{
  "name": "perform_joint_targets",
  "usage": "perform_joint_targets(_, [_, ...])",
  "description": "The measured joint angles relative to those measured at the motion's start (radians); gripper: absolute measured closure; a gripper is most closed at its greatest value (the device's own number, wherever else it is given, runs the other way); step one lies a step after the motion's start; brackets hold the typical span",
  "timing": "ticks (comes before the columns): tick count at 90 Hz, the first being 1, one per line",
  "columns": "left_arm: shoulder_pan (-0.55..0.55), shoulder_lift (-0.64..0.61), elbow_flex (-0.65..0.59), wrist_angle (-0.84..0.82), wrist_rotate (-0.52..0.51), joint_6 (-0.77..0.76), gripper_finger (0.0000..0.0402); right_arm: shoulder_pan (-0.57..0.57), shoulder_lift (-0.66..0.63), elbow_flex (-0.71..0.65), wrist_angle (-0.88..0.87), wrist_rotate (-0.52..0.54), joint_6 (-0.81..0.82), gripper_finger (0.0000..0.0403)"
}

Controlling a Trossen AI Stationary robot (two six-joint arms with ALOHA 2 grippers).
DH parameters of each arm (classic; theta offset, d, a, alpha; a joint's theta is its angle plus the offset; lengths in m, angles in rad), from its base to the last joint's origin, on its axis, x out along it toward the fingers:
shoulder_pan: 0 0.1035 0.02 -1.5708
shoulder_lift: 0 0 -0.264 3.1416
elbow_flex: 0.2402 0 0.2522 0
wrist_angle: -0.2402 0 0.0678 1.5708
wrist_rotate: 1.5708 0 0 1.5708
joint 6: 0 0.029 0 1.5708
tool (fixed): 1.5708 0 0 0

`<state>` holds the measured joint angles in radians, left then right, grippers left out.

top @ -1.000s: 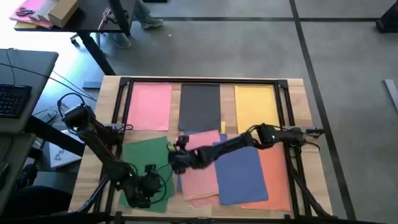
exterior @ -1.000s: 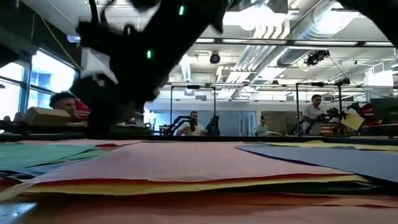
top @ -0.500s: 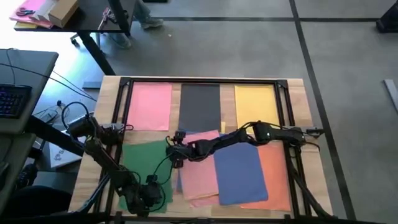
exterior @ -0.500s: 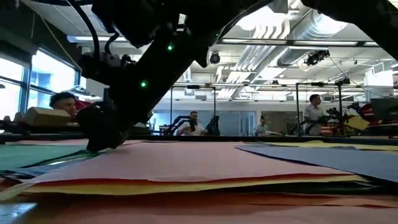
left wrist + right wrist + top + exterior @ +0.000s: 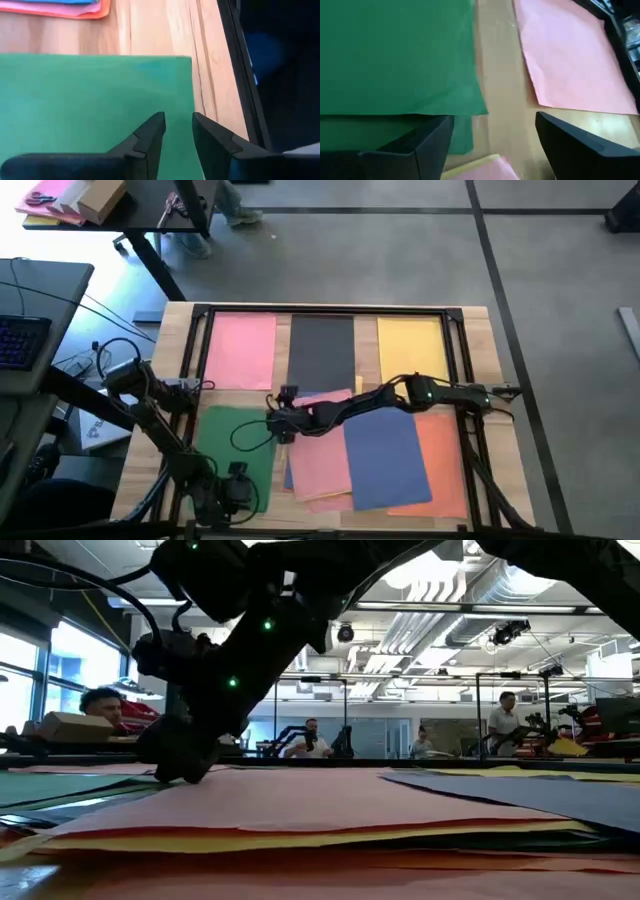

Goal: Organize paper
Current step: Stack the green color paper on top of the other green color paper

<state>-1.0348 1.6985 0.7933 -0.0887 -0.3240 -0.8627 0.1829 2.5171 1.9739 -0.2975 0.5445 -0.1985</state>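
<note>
Right gripper [image 5: 277, 423] shifted left — left gripper [image 5: 232, 492] retreated.

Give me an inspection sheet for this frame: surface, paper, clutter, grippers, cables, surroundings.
Surface: wooden table with a black frame around the work area.
Paper: pink sheet, dark grey sheet and yellow sheet lie side by side along the far edge. Green sheet lies alone at the near left. A mixed pile has a second pink sheet, a blue sheet on top and an orange sheet underneath.
Clutter: nothing seen on the table.
Grippers: left gripper open, over the green sheet's near corner. Right gripper open, low at the pile's left edge.
Cables: black cable loops on both arms.
Surroundings: keyboard on a side desk; people at benches behind.
</note>
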Motion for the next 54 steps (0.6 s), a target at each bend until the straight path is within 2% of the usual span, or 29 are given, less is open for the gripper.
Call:
perform_joint_targets(17, [0.000,0.000,0.000,-0.003,-0.026,0.001,0.0310,0.027,-0.043,0.065,-0.090,-0.027,0.012,0.0133])
perform_joint_targets(31, [0.000,0.000,0.000,-0.005,-0.043,0.001,0.0310,0.043,-0.043,0.081,-0.226,-0.099,0.051,0.0133])
perform_joint_targets(42, [0.000,-0.001,0.000,-0.005,-0.055,0.001,0.0310,0.042,-0.042,0.029,-0.207,-0.130,0.099,0.0133])
perform_joint_targets(54, [0.000,-0.002,0.000,-0.005,-0.082,0.003,0.0310,0.039,-0.009,0.007,-0.085,-0.182,0.112,0.0133])
